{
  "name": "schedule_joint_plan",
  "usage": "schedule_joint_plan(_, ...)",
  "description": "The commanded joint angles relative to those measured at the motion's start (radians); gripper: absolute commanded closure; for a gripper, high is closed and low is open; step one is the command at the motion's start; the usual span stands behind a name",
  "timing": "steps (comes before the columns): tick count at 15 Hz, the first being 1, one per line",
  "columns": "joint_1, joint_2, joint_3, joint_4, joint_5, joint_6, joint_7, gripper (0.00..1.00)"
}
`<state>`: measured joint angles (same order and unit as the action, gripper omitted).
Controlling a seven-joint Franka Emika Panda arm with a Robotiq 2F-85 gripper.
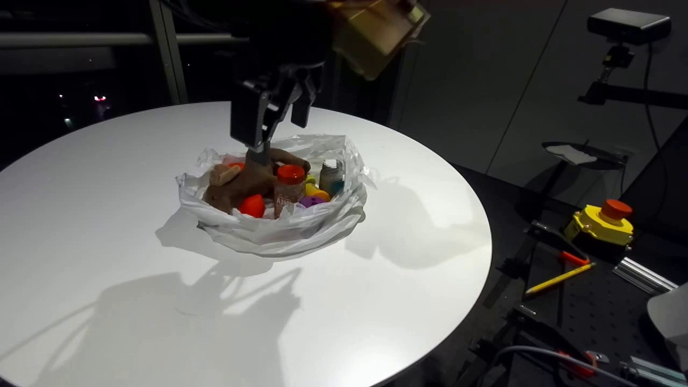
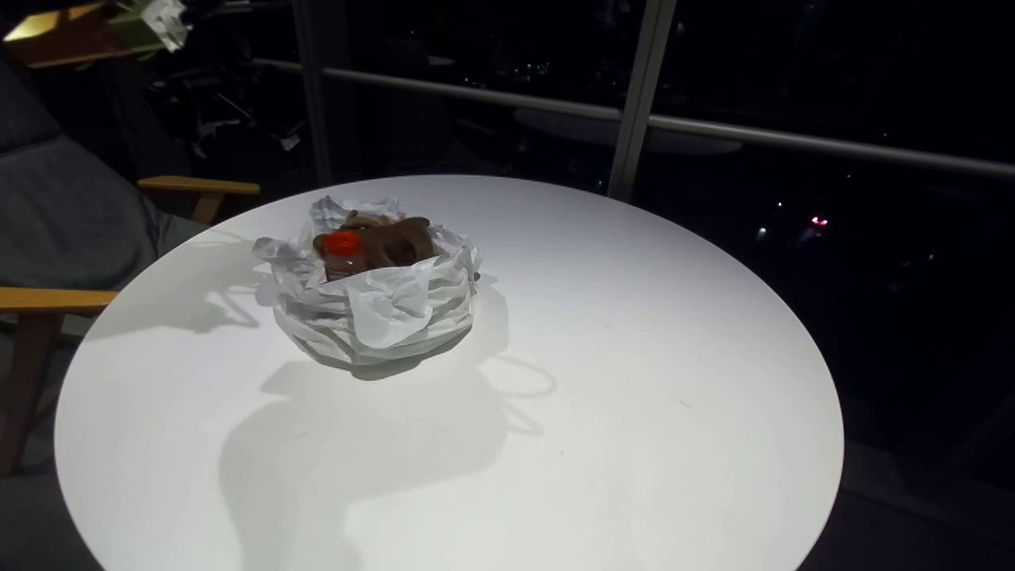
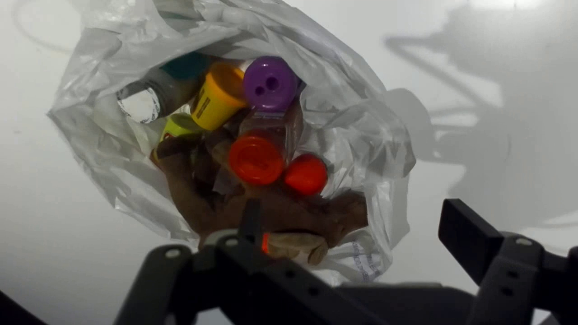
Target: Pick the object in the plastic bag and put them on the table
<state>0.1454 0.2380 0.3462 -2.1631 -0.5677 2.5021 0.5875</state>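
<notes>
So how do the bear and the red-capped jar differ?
Surface: the bear is brown and plush-looking; the jar is see-through, with a red cap. Size: the bear is clearly bigger than the jar. Pose: the bear lies sprawled, while the jar sits cap-up. Both are inside the open bag.

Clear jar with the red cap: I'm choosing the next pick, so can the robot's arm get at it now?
Probably yes: the gripper is open and nothing covers the jar's red cap, though the brown plush toy beside it may crowd the grasp.
</notes>
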Motion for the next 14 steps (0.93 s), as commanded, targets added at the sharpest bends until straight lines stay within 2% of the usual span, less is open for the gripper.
schedule_joint_plan(1,0.123,0.192,-0.126,0.205,0.028,-0.097,-0.028,0.00)
schedule_joint_plan(5,0.185,0.264,-0.211,0.279,0.083,-0.134,-0.059,0.00)
schedule_joint_plan(8,0.205,0.234,-0.242,0.270,0.107,-0.133,-0.081,0.00)
schedule_joint_plan(14,0.164,0.186,-0.243,0.265,0.205,-0.197,-0.213,0.00)
